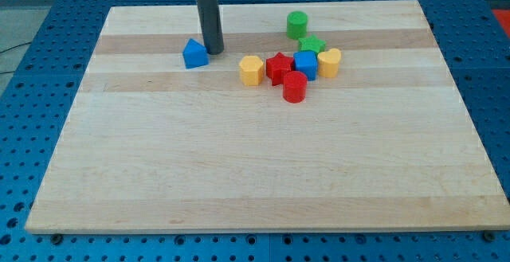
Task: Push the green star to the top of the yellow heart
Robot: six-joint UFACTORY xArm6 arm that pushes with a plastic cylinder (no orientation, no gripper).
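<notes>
my tip (pixel 215 52) bare rod, nothing clamped, touching blue block (pixel 194 54) at its 3 | green star (pixel 312 44) at heart's (pixel 330 62) 10, jammed in cluster | looks light, stiff, slidey – shove its left flank

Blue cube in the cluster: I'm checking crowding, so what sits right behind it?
The green star sits behind the blue cube, toward the view's top. The cube covers the star's lower part; whether they touch cannot be told.
</notes>
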